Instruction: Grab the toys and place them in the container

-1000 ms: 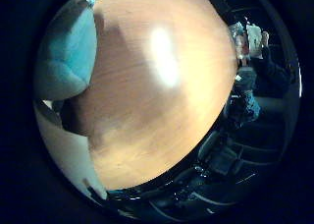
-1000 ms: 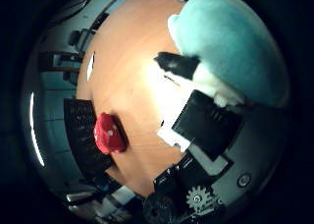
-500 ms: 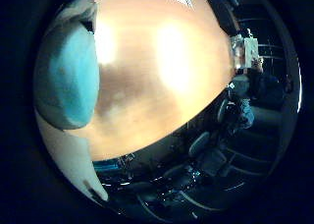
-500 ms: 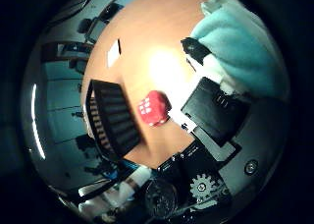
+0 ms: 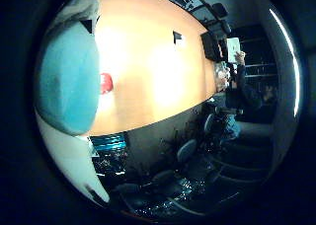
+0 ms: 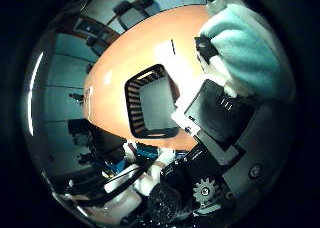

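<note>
A teal plush toy (image 5: 66, 87) lies tight against my palm and fills one side of both views. My hand (image 6: 220, 118) is shut on it, with a black fingertip (image 6: 205, 43) pressed into the plush. The hand hangs well above the orange table (image 5: 148, 52). A black slatted container (image 6: 152, 103) stands empty on the table near its edge, just beside my hand's black body in the thumb side view. A red toy (image 5: 106, 83) lies on the table, half hidden behind the teal plush.
A small dark object (image 5: 177, 36) and a white sheet (image 6: 165, 50) lie on the table farther off. Office chairs (image 5: 185, 151) stand along the table's edge, with dark floor beyond.
Both views have swung as the hand moved with the teal toy. The container has come closer in the thumb side view. The red toy now shows only in the little finger side view.
</note>
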Tool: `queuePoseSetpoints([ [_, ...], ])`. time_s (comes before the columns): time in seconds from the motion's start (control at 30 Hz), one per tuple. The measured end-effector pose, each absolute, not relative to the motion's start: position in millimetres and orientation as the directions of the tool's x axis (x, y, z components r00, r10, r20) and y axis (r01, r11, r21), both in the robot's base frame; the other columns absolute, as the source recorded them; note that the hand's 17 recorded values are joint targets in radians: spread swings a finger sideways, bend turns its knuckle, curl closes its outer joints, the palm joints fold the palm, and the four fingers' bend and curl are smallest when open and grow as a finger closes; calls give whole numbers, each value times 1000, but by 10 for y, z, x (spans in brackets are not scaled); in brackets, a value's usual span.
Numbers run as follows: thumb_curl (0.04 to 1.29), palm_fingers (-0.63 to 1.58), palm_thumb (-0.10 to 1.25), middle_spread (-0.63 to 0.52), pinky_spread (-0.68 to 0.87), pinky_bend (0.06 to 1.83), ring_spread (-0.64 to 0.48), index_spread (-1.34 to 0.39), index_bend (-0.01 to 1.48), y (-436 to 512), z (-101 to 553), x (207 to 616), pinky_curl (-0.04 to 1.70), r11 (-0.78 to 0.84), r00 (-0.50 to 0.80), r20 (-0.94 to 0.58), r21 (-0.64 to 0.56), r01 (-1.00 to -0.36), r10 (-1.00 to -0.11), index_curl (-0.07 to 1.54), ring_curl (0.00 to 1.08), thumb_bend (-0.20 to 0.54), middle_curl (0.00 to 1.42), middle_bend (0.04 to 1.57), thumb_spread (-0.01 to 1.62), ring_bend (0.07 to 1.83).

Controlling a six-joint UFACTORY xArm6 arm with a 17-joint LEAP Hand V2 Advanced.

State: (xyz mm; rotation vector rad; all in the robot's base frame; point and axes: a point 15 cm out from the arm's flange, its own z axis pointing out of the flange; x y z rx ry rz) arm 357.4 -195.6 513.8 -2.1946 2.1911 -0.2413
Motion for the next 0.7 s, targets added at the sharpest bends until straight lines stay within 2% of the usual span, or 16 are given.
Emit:
queuePoseSetpoints([
  [0.27, 848, 1106, 992, -132, -205, 1173, -211, -273, 1039, -619, 5379, 3698, 999, -158, 146, 75, -185, -970, -986, 812, 686, -20, 728, 1326, 648, 1387],
  [0.7, 870, 1108, 1008, -133, -209, 1129, -215, -279, 1022, 165, 4727, 3926, 1060, -211, 218, -11, -204, -956, -976, 835, 696, -20, 730, 1323, 638, 1375],
])
